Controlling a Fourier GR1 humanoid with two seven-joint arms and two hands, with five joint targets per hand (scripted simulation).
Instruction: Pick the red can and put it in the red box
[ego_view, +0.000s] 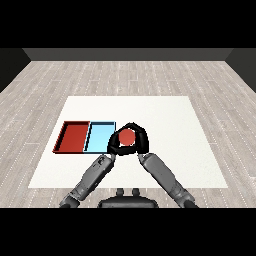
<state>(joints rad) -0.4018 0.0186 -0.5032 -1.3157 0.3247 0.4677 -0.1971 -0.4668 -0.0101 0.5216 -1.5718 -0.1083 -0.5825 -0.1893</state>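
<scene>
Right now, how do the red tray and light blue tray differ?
Colour: the red tray is red, the light blue tray is pale blue. Position: the red tray lies at the left, clear of the hands; the light blue tray sits between it and the red can. Both are shallow, rectangular, side by side.

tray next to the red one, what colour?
Light blue tray, beside the red tray; head view shows it.

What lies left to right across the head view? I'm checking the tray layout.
Red tray → light blue tray → red can, held between both hands.
</scene>
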